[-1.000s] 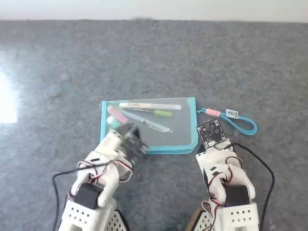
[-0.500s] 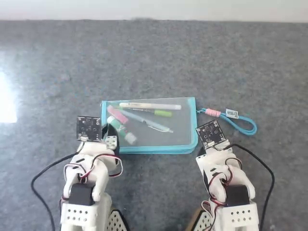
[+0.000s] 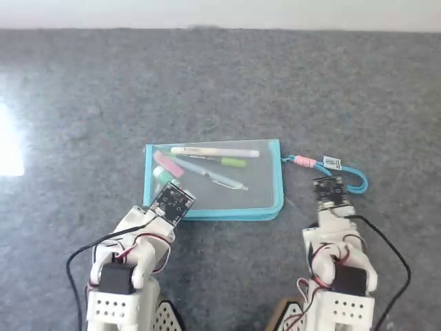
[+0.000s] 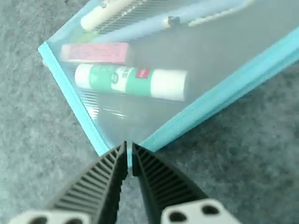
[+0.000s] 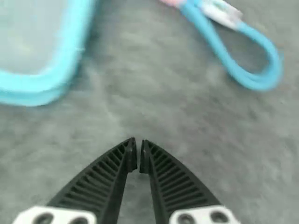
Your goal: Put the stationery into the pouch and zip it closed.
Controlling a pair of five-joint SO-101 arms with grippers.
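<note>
Wrapping up, I'm guessing: the pouch point(image 3: 258, 189) is lying mid desk point(image 3: 83, 83) with the stationery point(image 3: 207, 169) inside, probably zipped, hard to tell. Left claw point(image 4: 129, 149) and right claw point(image 5: 138, 145) are sitting pinched closed, gripping nothing. Next: checking it's zipped fully.

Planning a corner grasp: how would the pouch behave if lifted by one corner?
Probably floppy: the pouch looks like thin clear film with a soft teal edge, so it would likely sag. The glue stick and pens inside look round and may slide toward the low end.
</note>
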